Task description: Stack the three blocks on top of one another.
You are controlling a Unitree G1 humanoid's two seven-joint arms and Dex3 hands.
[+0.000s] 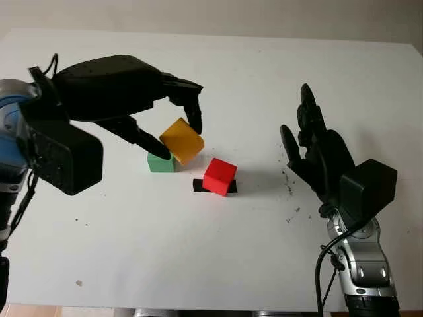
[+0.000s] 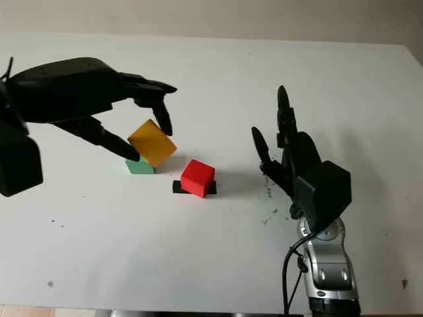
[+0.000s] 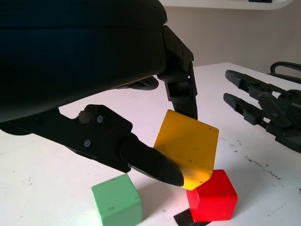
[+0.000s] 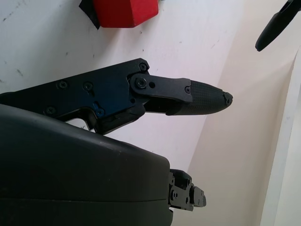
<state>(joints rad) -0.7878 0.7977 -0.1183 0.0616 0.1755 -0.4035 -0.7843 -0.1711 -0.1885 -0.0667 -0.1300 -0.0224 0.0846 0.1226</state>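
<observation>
The robot's left hand point(image 1: 173, 129) pinches the yellow block point(image 1: 182, 140) between its fingertips and holds it tilted, one corner pointing down, above the white table point(image 1: 218, 251). The landmark here is the red block point(image 1: 219, 176), which sits on a small black marker point(image 1: 199, 185) near the middle of the table. The yellow block hangs just to the left of the red block and a little farther back, its low corner overlapping it in the left wrist view. The green block point(image 1: 160, 162) rests flat on the table just left of the red block, partly beneath the raised yellow one; whether the yellow block's low corner touches the green block is hard to judge from the head camera, though the left wrist view suggests a gap between them. The right hand point(image 1: 317, 148) stands upright to the right of the red block, well apart from it, open and holding nothing, its fingers pointing toward the table's far edge. Small dark specks dot the table between the red block and the right hand.
</observation>
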